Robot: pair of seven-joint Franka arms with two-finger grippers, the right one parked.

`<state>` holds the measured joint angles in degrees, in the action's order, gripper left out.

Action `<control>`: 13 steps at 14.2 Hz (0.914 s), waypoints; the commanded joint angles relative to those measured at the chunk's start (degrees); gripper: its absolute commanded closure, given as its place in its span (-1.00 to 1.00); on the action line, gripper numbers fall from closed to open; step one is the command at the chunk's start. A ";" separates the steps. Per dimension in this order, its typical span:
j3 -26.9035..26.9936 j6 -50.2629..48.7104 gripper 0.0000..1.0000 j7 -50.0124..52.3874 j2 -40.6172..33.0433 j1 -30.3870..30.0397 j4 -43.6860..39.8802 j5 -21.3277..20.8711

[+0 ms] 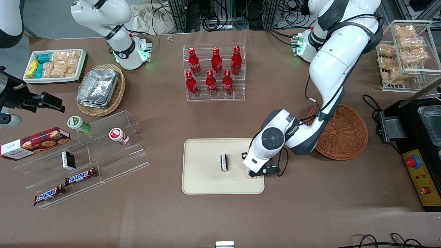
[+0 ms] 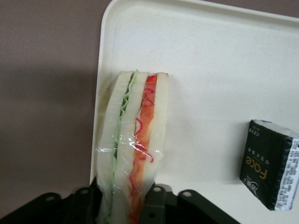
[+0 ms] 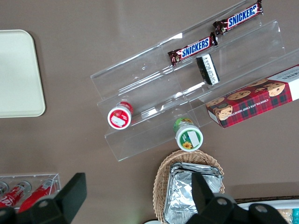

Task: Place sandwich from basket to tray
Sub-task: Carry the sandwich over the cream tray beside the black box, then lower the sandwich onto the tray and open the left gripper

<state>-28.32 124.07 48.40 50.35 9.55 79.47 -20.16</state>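
The left arm's gripper (image 1: 254, 174) hangs low over the large flat beige rectangular tray (image 1: 203, 179), at the tray's edge toward the working arm's end, letting go of the plastic-wrapped triangular white-bread sandwich (image 2: 133, 144), which lies just inside that rim. A small dark packaged box (image 1: 224, 162) sits on the tray, apart from the sandwich. The round reddish-brown wicker basket (image 1: 344, 132) stands beside the tray, farther from the front camera.

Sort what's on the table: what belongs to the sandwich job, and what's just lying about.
Job: sandwich, being let go by the gripper at the tray's edge nearest the basket; tray; basket, now without the sandwich.

Lying about: small black box on the tray; red bottles; Snickers bars; cookie box; foil containers.
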 commanded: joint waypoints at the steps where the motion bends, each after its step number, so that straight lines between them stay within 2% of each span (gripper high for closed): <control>1: 0.11 -0.67 -1.00 1.52 0.46 0.03 -1.86 -1.55; 6: 0.02 -7.50 -1.00 1.61 -4.63 -0.15 -2.12 -0.50; 10: -0.16 -16.47 -1.00 -0.06 -14.55 -2.95 -2.21 2.84; 13: -0.16 -24.82 -1.00 -11.53 -23.42 -8.64 -1.51 5.91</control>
<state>-28.37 103.24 43.95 33.88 5.63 75.20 -17.32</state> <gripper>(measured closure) 0.000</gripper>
